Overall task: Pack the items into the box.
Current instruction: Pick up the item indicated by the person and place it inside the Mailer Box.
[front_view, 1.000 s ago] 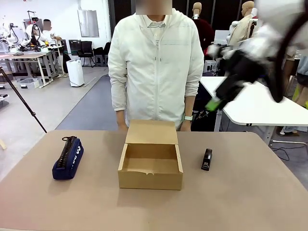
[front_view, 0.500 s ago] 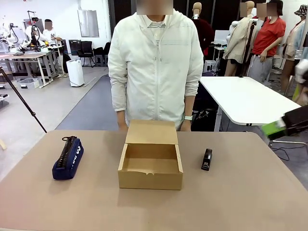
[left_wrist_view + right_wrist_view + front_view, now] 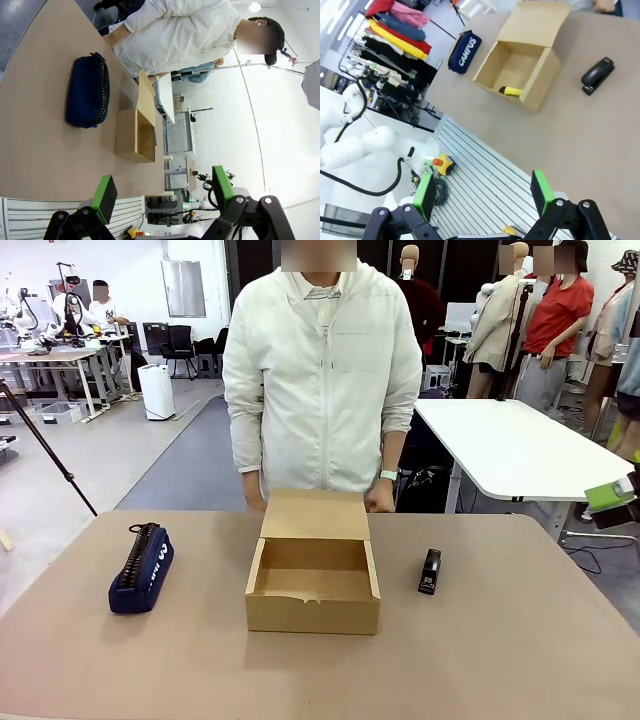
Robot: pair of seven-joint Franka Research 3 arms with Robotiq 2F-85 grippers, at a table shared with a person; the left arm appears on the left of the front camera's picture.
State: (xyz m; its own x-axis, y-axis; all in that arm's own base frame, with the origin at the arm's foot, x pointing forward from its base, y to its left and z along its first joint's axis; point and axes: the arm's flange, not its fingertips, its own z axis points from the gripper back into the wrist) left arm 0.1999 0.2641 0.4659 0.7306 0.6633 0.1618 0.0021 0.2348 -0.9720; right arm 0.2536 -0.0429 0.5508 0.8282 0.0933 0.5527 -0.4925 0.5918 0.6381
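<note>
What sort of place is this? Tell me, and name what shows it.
Probably a robotics lab or test hall: an emergency-stop button by the robot's slatted base, a tripod standing at the side, and a white work table farther back.

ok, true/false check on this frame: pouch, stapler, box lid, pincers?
1. The navy blue zippered fabric pouch lies on the table, left of the brown cardboard box. True.
2. The small black stapler sits inside the box. False: it's on the table, right of the box.
3. The box's flap lid is shut. False: it stands open at the box's far edge.
4. The left pincer and right pincer are open and empty. True.
</note>
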